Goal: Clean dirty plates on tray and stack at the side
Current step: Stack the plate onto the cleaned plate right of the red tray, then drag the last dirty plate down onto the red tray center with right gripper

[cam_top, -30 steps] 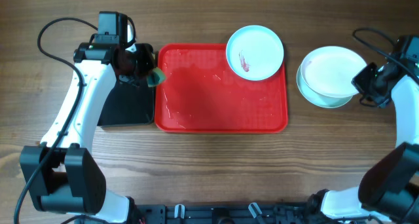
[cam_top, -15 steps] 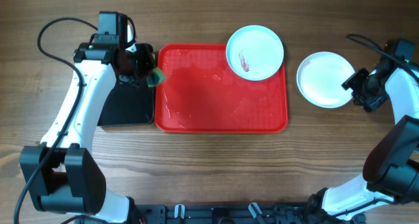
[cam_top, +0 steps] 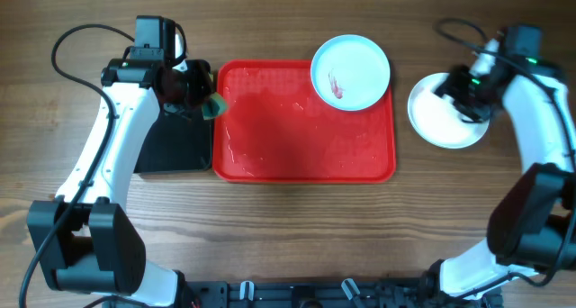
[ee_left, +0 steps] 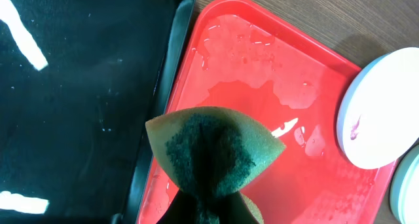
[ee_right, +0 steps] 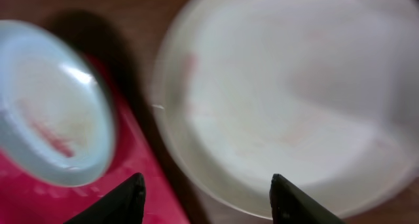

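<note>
Wooden tabletop (cam_top: 288, 245) under both arms. Mid-table, red tray (cam_top: 306, 159), wet in patches, bare apart from one pale turquoise plate (cam_top: 351, 71) in the far right corner, overhanging the far rim and carrying a reddish smear left of centre. Right of the tray, on the bare wood, white plate (cam_top: 436, 121), looking clean; impossible to tell from above whether another lies beneath. Left of the red tray and touching it, black tray (cam_top: 175, 150).

Left gripper (cam_top: 202, 95): clamped on a green sponge (cam_top: 214, 105), held above the far left corner of the red tray, right at the seam with the black one. Right gripper (ee_right: 209, 207): fingers apart, nothing between them, hanging over the far side of the white plate.

Judged step: last dirty plate waiting to be wiped. Next move likely calling for the sponge to travel right along the far edge to the smear, with the empty gripper steadying the plate's rim, then carrying it across onto the white plate.

Edges to mind: raised tray rim under the plate's overhang, likely to let it tip under downward pressure; wet plastic, probably slippery. Open room: whole near half of the red tray free for sliding the plate inward; plain wood near and far of the white plate for the right arm's approach.
</note>
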